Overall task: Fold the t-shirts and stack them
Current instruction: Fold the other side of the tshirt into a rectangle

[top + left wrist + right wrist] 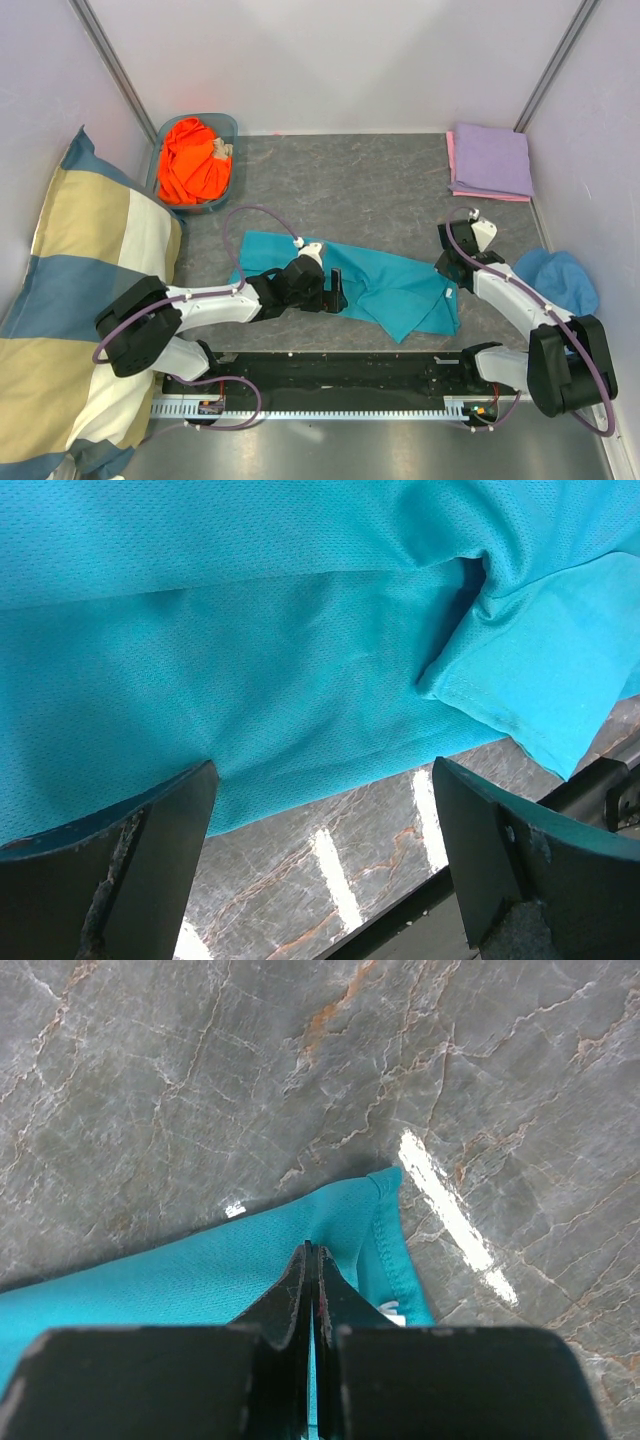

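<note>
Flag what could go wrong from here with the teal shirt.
1. The right end effector is shut on the teal mesh-cloth t-shirt right at its hemmed corner; such a thin pinch could slip on lifting.
2. The left end effector stands open over the near edge, holding nothing; a one-sided pull might drag and bunch the already rumpled cloth.

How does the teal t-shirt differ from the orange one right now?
The teal t-shirt lies spread out on the table; the orange t-shirt sits bunched in a blue basket. The right gripper pinches the teal t-shirt's edge; no gripper touches the orange t-shirt. Both are plain, unstacked.
</note>
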